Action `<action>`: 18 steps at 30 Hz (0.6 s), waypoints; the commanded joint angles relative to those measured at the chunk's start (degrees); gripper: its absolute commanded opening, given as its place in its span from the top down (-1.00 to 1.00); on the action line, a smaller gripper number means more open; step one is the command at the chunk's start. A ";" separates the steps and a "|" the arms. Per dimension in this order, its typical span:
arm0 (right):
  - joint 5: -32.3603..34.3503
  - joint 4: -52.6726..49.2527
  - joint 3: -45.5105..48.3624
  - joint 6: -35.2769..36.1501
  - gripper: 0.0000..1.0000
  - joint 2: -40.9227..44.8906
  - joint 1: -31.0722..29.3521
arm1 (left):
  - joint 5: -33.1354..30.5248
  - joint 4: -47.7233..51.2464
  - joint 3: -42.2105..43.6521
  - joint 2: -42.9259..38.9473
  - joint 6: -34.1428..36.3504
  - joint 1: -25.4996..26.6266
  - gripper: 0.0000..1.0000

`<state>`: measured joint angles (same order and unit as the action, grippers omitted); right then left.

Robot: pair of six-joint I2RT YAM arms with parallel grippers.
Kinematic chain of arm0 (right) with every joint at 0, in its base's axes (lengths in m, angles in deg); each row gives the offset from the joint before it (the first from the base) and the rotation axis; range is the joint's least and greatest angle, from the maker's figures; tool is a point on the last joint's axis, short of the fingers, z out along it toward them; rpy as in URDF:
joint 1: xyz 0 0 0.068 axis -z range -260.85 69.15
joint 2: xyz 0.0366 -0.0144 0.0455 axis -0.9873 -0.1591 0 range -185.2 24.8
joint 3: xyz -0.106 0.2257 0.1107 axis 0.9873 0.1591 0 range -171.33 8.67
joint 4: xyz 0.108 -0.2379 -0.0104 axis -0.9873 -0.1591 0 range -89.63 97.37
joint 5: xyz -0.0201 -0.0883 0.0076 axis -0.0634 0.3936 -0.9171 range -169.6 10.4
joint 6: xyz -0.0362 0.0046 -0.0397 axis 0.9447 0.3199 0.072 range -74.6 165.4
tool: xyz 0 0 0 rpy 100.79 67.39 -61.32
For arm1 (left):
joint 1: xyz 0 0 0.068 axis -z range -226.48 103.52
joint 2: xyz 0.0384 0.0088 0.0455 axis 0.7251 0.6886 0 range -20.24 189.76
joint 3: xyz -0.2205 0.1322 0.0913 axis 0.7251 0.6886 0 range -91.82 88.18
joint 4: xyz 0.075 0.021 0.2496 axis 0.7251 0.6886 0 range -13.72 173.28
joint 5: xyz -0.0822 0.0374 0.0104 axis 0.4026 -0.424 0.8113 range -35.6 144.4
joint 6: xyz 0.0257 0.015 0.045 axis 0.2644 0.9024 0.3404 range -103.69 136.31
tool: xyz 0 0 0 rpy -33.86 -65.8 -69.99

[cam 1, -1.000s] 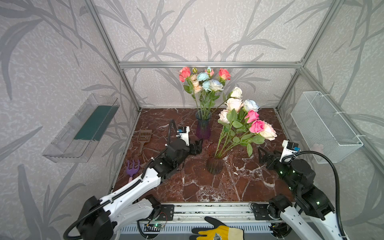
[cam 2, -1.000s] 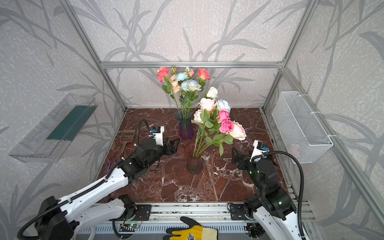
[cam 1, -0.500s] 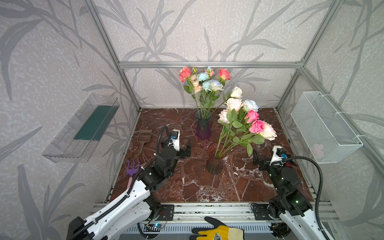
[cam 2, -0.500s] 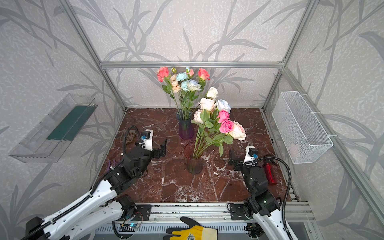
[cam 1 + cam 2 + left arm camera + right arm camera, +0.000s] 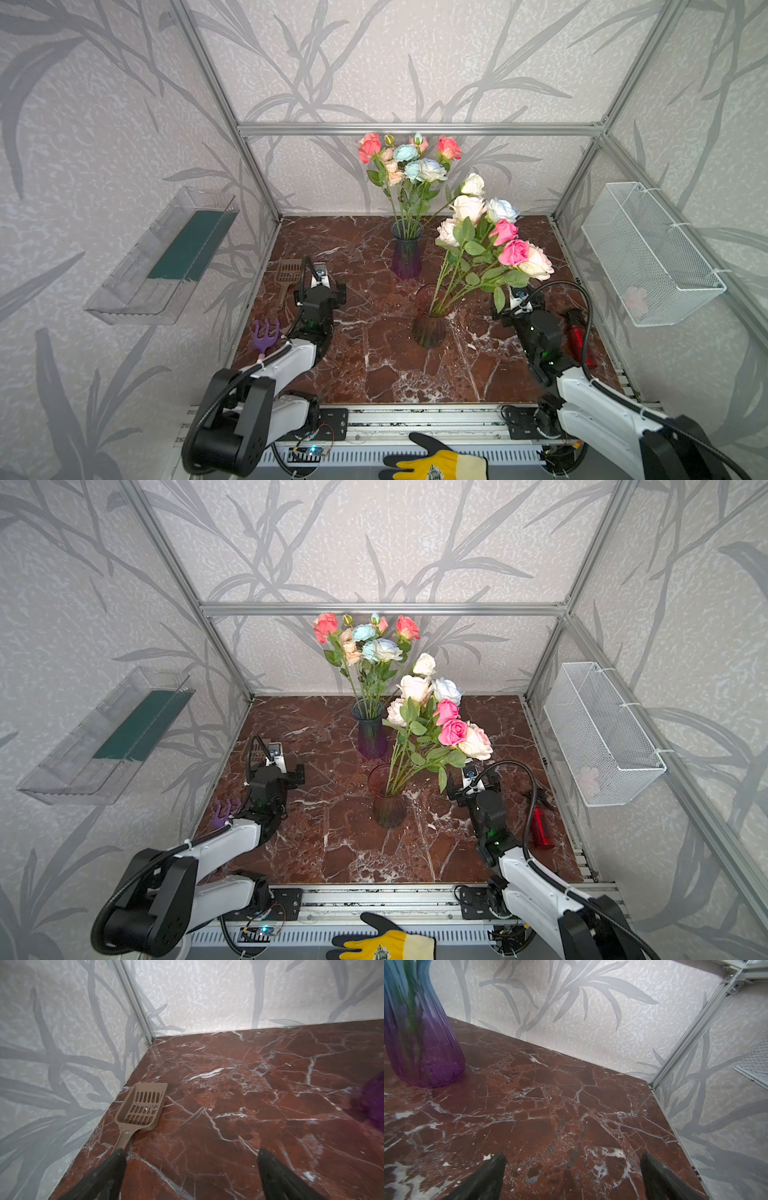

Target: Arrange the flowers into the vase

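In both top views several roses stand in two vases. A purple vase [image 5: 406,255] [image 5: 370,737] near the back holds coral, peach and pale blue flowers [image 5: 409,162]. Nearer the middle, a dark reddish vase [image 5: 430,320] [image 5: 388,804] holds white, cream and pink flowers [image 5: 488,232] that lean to the right. My left gripper [image 5: 320,291] [image 5: 191,1157] hovers open over bare marble, left of both vases. To the right of the reddish vase, my right gripper [image 5: 517,305] [image 5: 572,1159] is open and empty too. The purple vase [image 5: 423,1043] appears in the right wrist view.
A tan slotted scoop [image 5: 287,272] [image 5: 143,1107] and a purple hand rake [image 5: 266,332] lie by the left wall. A red bottle [image 5: 577,338] lies at the right edge. A wire basket [image 5: 648,253] and a clear shelf [image 5: 166,257] hang on the walls. A yellow glove [image 5: 432,465] lies at the front.
The left gripper has drawn leftward, away from the vases. The right arm has swung left toward the vases, uncovering the red bottle. Both grippers stay open; the flowers have not moved.
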<state>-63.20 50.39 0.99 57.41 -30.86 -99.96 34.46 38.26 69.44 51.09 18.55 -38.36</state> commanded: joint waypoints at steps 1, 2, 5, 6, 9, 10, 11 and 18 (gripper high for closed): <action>-0.49 13.56 0.53 -0.07 -0.98 -5.93 2.15 | 6.58 -12.47 1.21 5.33 -1.63 -4.63 -0.98; -0.84 15.22 0.60 -0.29 -0.98 -8.13 2.61 | 8.19 -15.76 1.86 7.66 -2.37 -5.95 -0.98; -0.41 16.65 -0.41 -2.55 -0.98 -14.53 3.87 | 11.42 -26.01 2.96 16.54 -4.36 -8.57 -0.99; -1.15 18.53 -0.67 -2.74 -0.98 -17.16 4.30 | 11.00 -30.54 3.21 19.87 -4.32 -8.93 -0.98; -4.19 30.16 -0.14 -1.13 -0.98 -26.26 4.61 | 10.65 -20.00 1.04 16.24 -6.45 -9.91 -0.98; -4.11 33.72 0.01 -0.98 -0.98 -29.38 4.61 | 11.04 -17.66 0.20 15.91 -6.71 -10.19 -0.98; -2.92 37.61 -0.02 -1.26 -0.99 -33.52 4.61 | 10.91 -17.92 -0.40 16.59 -6.80 -10.39 -0.98; -0.23 37.17 -4.46 -1.36 -0.98 -39.72 4.96 | 8.44 -20.79 -0.77 18.79 -6.77 -10.34 -0.98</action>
<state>-65.49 80.88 -2.05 56.41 -70.81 -95.37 43.90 19.64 69.98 69.19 12.19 -48.44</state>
